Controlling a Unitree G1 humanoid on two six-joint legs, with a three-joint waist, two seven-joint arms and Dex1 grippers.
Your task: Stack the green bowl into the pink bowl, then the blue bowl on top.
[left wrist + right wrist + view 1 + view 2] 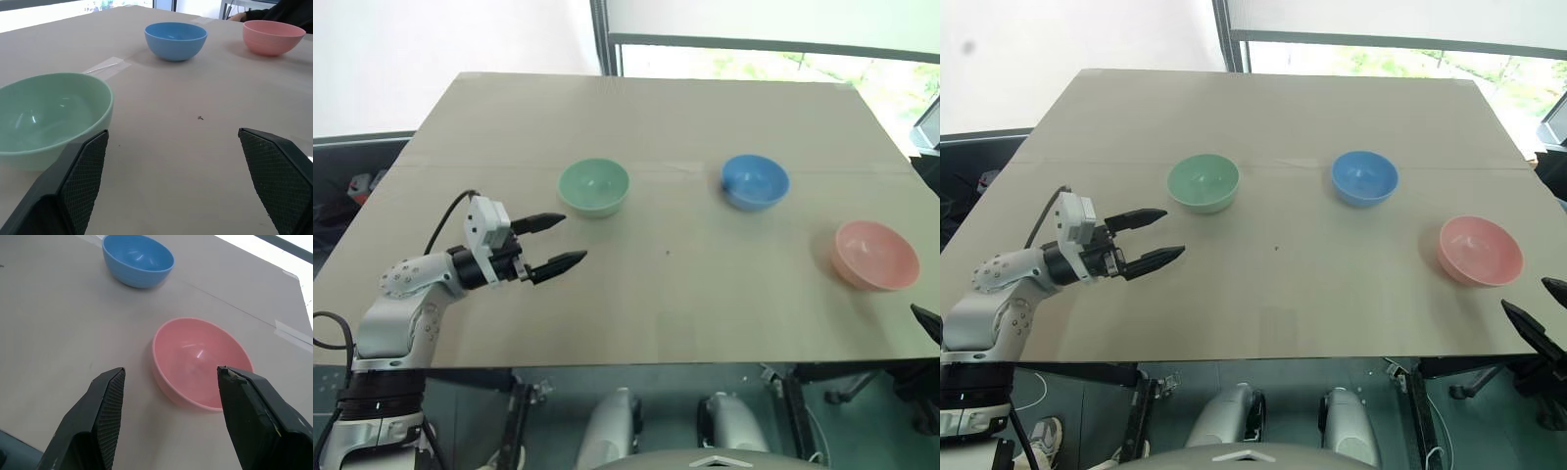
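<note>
While both grippers are gaping empty, left gripper (555,242) is hovering at seven o'clock of green bowl (594,186), bare table (685,284) around; right gripper (168,382) is nearing pink bowl (875,255) by the table's edge.

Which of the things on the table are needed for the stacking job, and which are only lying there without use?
Needed for the job:
green bowl
pink bowl
blue bowl
left gripper, open, near the green bowl
right gripper, open, before the pink bowl

Only lying there:
strip of clear tape on the table
</note>
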